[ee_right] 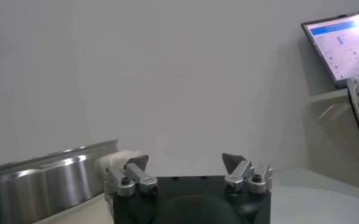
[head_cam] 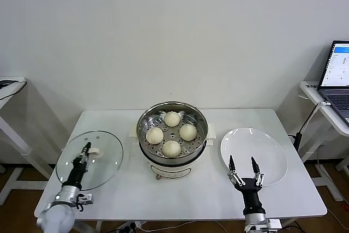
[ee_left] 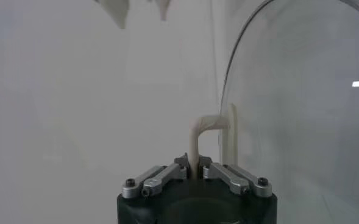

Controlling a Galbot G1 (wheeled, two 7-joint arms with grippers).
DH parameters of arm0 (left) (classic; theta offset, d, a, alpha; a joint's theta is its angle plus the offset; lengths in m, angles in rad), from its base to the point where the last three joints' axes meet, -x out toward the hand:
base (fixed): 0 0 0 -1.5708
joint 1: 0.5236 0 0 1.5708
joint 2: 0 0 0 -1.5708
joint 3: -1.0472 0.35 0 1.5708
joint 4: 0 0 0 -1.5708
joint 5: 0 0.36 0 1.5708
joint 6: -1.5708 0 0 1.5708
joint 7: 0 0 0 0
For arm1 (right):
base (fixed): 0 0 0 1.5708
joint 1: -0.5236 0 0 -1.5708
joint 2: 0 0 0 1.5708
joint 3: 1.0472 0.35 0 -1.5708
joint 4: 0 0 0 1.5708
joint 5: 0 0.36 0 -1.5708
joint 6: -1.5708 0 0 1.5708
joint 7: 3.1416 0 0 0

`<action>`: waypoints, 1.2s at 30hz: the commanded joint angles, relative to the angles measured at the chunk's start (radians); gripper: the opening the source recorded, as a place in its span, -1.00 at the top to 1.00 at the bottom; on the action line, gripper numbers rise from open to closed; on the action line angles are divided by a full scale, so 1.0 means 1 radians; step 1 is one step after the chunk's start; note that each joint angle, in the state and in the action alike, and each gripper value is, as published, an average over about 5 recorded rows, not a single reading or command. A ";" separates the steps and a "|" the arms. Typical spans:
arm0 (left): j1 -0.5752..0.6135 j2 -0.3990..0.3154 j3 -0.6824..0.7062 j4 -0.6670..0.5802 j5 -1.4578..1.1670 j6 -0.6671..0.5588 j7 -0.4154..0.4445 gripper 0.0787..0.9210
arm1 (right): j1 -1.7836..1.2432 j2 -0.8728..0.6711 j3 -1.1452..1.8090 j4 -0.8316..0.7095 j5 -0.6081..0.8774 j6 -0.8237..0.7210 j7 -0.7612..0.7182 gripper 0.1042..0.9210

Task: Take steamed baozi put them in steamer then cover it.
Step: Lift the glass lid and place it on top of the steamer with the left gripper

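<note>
Several cream-white baozi [head_cam: 172,119] sit on the perforated tray inside the steel steamer [head_cam: 146,130] at the table's middle. The clear glass cover [head_cam: 106,159] is at the table's left, appearing tilted up off the surface. My left gripper [head_cam: 87,147] is shut on the cover's white handle [ee_left: 199,137], which runs between the fingertips in the left wrist view, with the glass [ee_left: 301,115] beside it. My right gripper [head_cam: 242,161] stands open at the front right, over the near edge of the white plate [head_cam: 272,151], with nothing between its fingers [ee_right: 133,164].
A laptop [head_cam: 337,75] rests on a side stand at the far right. Another side stand [head_cam: 11,88] is at the far left. The steamer's shiny wall [ee_right: 42,182] shows beside my right gripper in the right wrist view.
</note>
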 commanded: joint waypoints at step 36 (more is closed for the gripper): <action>-0.280 0.121 0.770 -0.508 -0.093 0.605 0.568 0.74 | -0.018 0.014 0.040 0.015 -0.012 0.008 -0.001 -0.76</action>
